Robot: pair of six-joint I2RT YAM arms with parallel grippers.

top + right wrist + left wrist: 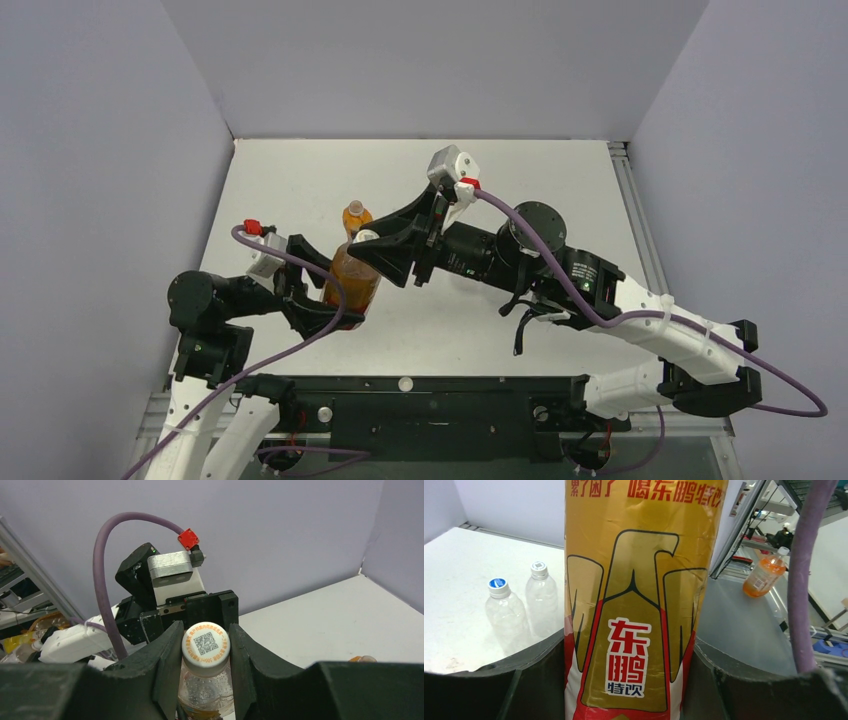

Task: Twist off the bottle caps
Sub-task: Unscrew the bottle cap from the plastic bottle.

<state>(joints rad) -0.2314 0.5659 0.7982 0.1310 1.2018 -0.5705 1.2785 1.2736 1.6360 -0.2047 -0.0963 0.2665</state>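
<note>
Contact is being made at the very top: the right claw (pixel 205 647) is clamping shut on the white cap (pixel 205 643), one dark finger pressing each side and the printed top facing the wrist camera. Under the cap, the gold-labelled bottle (pixel 639 605) is upright, and the left claw (pixel 631 690) is gripping it around the lower body. Its base is hanging well above the white surface (pixel 520 190).

Just behind it an orange bottle (pixel 355 216) is waiting, uncapped. The left wrist view is also showing two clear bottles (pixel 524 615) side by side, one wearing a blue cap (pixel 497 584) and both closed.

The step in hand looks like loosening this cap, which is sitting fully on the neck. The next move is probably calling for the right wrist to turn about the bottle's axis while the left claw is holding the body firm against the twist.
</note>
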